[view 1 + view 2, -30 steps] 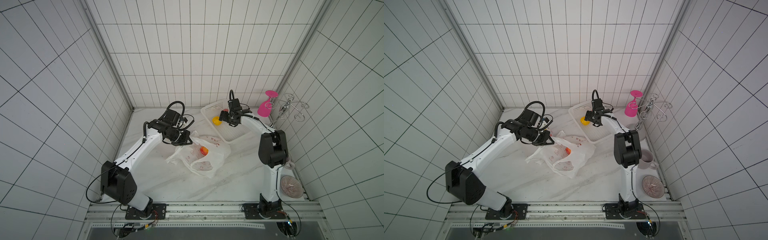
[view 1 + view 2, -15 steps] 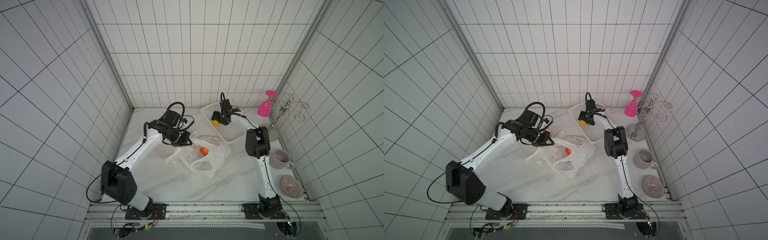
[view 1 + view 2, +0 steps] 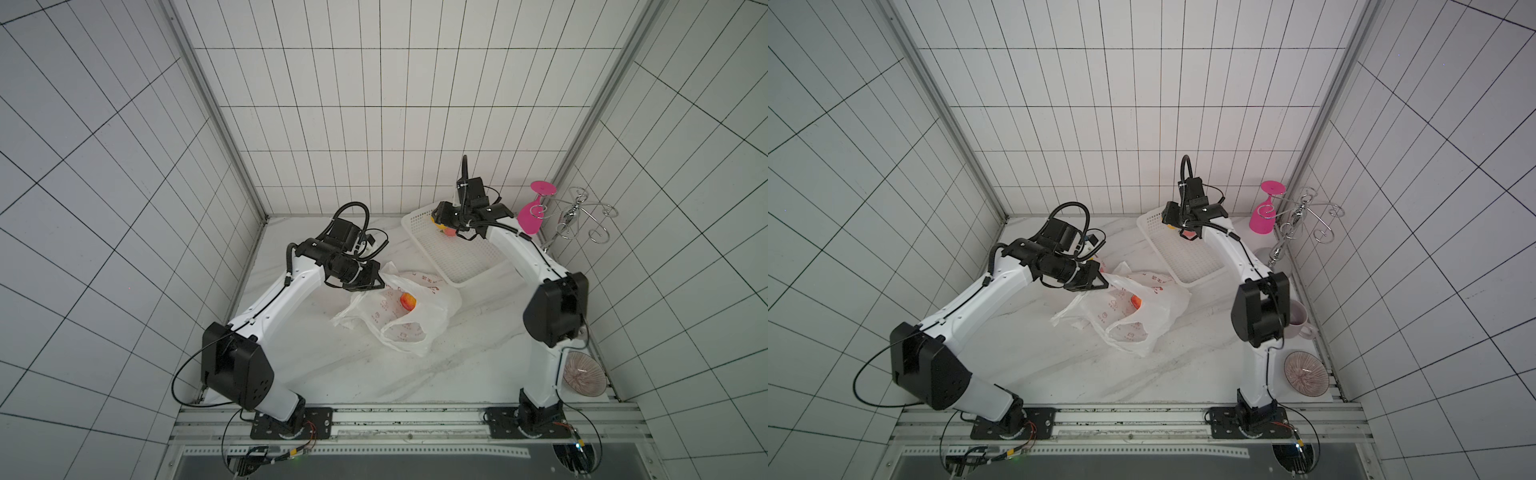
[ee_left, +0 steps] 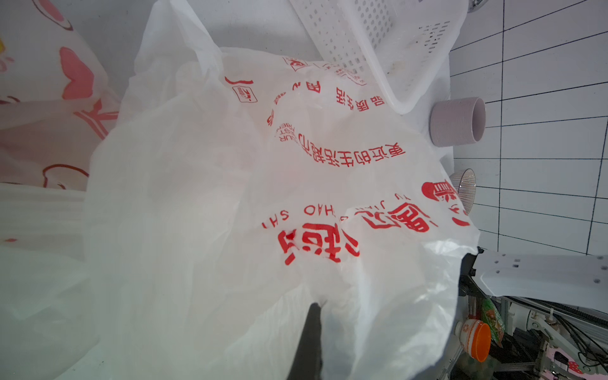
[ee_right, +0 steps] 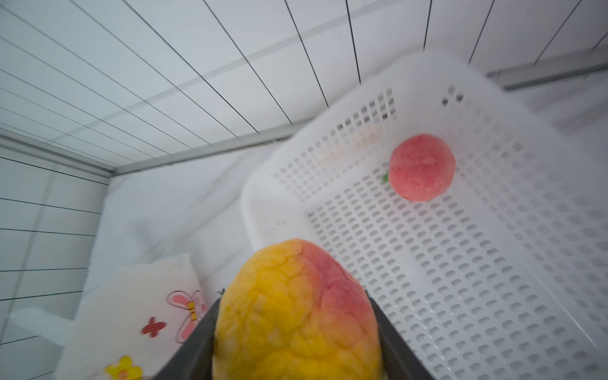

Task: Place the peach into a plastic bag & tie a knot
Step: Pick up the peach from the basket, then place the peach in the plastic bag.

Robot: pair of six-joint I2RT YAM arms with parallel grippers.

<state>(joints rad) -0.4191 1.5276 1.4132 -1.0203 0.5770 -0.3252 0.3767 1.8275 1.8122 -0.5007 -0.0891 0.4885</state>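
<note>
Probably going easy here: clamping the right pincer (image 3: 443,217) snug on the yellow-red fruit (image 5: 296,316) between its jaws, lifting clear of the basket (image 5: 493,279) beneath, skipping the pink peach (image 5: 422,167) lying just ahead, then heading for the open bag (image 3: 432,318) pinched by its edge in the left pincer (image 3: 376,282).

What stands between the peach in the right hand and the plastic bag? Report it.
Only the white basket's low side wall lies between the peach in the right hand and the plastic bag. The left hand grips the bag's edge, beside the route rather than across it.
</note>
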